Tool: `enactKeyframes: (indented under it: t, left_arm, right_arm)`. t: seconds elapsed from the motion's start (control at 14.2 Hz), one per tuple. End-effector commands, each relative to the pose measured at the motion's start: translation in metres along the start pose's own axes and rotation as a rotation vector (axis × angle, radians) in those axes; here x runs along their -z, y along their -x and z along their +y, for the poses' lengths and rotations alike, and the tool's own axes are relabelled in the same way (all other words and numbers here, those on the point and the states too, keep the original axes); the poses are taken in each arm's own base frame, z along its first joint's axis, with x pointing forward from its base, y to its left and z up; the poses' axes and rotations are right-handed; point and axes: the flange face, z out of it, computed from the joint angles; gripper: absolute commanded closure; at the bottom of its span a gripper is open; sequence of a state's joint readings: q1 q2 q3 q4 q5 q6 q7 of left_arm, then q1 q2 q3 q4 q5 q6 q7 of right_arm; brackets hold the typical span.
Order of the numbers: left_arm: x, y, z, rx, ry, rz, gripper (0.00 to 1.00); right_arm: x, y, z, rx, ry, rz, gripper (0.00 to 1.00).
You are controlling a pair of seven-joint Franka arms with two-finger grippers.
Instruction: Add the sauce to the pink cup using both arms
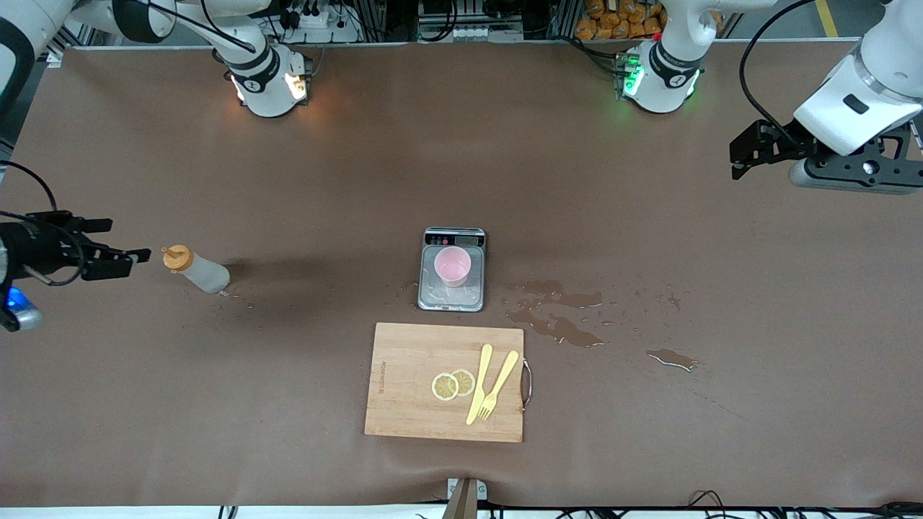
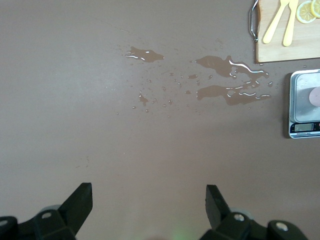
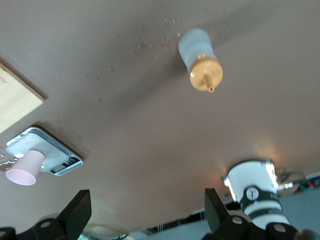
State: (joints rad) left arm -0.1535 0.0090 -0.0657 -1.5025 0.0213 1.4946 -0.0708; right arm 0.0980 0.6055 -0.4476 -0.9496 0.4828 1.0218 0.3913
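Observation:
The sauce bottle [image 1: 196, 269], translucent grey-white with an orange nozzle cap, stands on the table toward the right arm's end; it also shows in the right wrist view [image 3: 200, 58]. The pink cup [image 1: 453, 266] stands on a small scale [image 1: 452, 299] at the table's middle, and shows in the right wrist view [image 3: 25, 169] and at the edge of the left wrist view [image 2: 315, 96]. My right gripper [image 1: 137, 246] is open and empty, held high in the air. My left gripper [image 1: 737, 157] is open and empty, high over the left arm's end of the table.
A wooden cutting board [image 1: 445, 381] with two lemon slices [image 1: 453, 384], a yellow knife and a fork [image 1: 499, 386] lies nearer the front camera than the scale. Wet spills [image 1: 555, 311] spread on the brown mat from beside the scale toward the left arm's end.

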Motion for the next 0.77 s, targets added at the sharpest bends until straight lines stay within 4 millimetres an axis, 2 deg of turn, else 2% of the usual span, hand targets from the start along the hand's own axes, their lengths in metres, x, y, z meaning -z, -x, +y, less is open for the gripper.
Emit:
enactKeyframes:
  t: [0.0,0.28,0.49,0.7]
  left_arm:
    - [0.007,0.006,0.003,-0.008,-0.010,0.010,0.00]
    - [0.006,0.008,0.006,-0.012,-0.010,-0.005,0.00]
    - [0.009,0.010,0.005,-0.008,-0.010,-0.002,0.00]
    - [0.009,0.009,-0.001,0.001,-0.011,-0.001,0.00]
  right_arm:
    - [0.037,0.037,0.027,0.121,0.028,0.087,0.00]
    - [0.066,0.075,0.033,0.183,0.033,0.159,0.00]
    - [0.066,0.108,0.026,0.225,0.062,0.239,0.00]
    - [0.052,0.135,0.031,0.260,0.057,0.331,0.00]
